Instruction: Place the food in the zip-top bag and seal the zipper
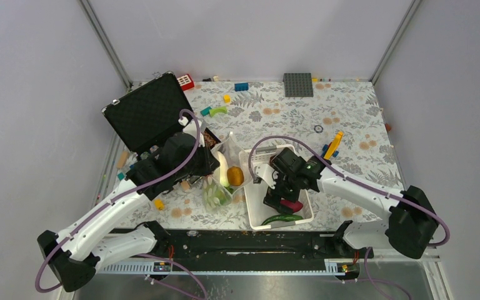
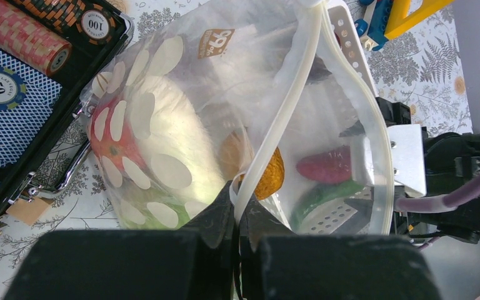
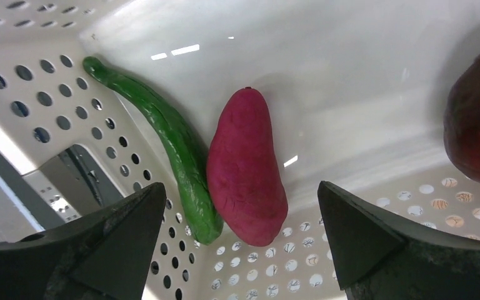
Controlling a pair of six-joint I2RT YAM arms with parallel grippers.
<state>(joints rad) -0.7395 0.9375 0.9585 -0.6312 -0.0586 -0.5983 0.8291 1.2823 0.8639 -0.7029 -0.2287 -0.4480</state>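
Left gripper (image 2: 237,220), jaws pressed together on the zipper (image 2: 285,119) of the zip-top bag (image 2: 181,75), which lies on the worktop (image 1: 350,119) between the black case (image 1: 147,112) and the white basket (image 3: 350,81). Inside the bag: white radish (image 2: 175,137), tomato (image 2: 108,145), brown oval (image 2: 270,174). Right gripper (image 3: 240,187), jaws spread, over purple sweet potato (image 3: 244,169), long green pepper (image 3: 175,137) and dark-red bulb (image 3: 478,125) in the basket.

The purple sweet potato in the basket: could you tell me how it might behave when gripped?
The purple sweet potato looks smooth and tapered, so it may slip from the open right gripper. Its rounded body could roll on the glossy basket floor. It lies against the long green pepper, which would probably get nudged.
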